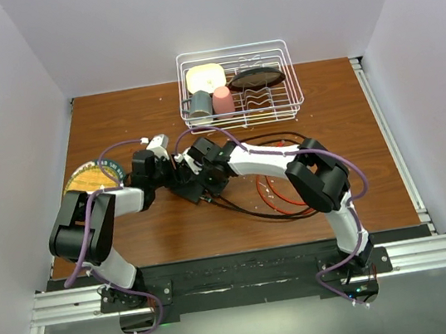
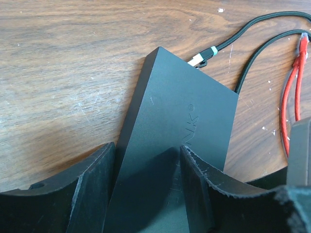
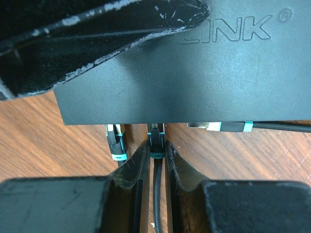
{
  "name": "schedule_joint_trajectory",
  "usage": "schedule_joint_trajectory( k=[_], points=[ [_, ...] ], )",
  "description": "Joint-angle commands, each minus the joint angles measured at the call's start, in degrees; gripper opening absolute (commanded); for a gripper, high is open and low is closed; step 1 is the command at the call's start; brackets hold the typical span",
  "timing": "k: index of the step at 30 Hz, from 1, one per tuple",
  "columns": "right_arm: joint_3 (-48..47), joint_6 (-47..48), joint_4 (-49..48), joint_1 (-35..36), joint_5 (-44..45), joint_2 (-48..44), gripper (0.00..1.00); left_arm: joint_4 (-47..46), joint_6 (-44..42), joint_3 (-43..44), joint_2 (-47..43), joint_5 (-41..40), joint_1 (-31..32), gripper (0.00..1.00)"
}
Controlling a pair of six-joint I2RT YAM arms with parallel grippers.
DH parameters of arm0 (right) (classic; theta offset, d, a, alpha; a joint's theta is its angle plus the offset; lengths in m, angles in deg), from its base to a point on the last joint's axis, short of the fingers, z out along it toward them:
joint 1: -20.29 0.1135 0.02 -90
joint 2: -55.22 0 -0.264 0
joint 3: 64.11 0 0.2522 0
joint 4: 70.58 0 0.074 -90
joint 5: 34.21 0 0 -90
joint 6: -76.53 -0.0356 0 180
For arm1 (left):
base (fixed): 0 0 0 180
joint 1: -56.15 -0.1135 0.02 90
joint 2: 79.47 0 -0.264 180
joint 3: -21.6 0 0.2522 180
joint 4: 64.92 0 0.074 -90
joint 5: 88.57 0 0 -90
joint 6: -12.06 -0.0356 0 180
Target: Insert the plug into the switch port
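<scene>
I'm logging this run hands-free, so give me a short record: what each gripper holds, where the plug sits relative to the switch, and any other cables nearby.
left gripper: closed on one end of the switch
right gripper: pinching the plug
plug position: at the switch's port edge; cannot tell whether it is seated
neighbouring plug: at the same edge, beside the held one
red cable: loose on the table

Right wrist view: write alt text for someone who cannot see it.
The right gripper pinches a black plug with a teal band at the edge of the flat black switch. A second plug sits left of it; a third plug lies sideways on the right.
</scene>
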Motion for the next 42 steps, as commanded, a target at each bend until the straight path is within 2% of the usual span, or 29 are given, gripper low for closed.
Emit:
schedule_joint_trajectory(
  k=[1,7,12,17,19,22,24,28,31,34,38,42],
  points=[
    [-8.9,1.5,-33.8,0.1,-3.8,0.6,0.0,9.0,7.1,-2.8,1.6,29.4,9.7,0.46],
    [-10.7,1.3,-33.0,-0.2,-3.0,1.7,0.0,9.2,7.2,-2.6,2.0,30.0,10.7,0.46],
    [-15.7,-0.4,-28.5,-0.3,-0.1,4.6,0.0,8.9,8.0,-2.6,2.6,30.5,11.1,0.47],
    [-11.7,-1.6,-29.1,-0.4,0.6,2.8,0.0,10.6,7.4,-1.6,2.7,27.9,11.1,0.49],
    [-10.0,-1.5,-29.1,-0.4,0.6,1.2,0.0,11.8,7.4,-1.2,2.6,25.5,11.0,0.53],
    [-7.3,-1.4,-28.5,-0.3,0.2,-0.6,0.07,13.2,7.6,-0.7,2.8,22.3,10.4,0.6],
    [-5.3,-1.3,-28.0,-0.2,-0.2,-1.6,0.08,13.4,7.9,-0.8,2.5,20.8,9.3,0.68],
    [-1.3,-1.2,-27.5,-0.2,0.2,-4.2,0.1,14.5,7.1,-1.4,1.7,18.2,5.5,0.77],
    [1.8,-0.7,-26.6,-0.2,0.9,-5.9,0.14,15.5,6.3,-1.5,1.4,17.1,-0.5,0.81],
    [3.7,0.3,-24.8,-0.2,1.4,-7.1,0.2,17.2,5.1,-0.3,1.2,14.9,-2.6,0.83],
    [5.9,1.4,-22.7,-0.2,2.8,-8.4,0.31,19.3,4.8,0.7,-0.6,12.3,-2.7,0.83],
    [7.2,2.0,-19.7,-0.3,8.8,-10.0,0.46,20.3,4.8,0.7,-1.9,10.3,-2.8,0.83]
  ],
)
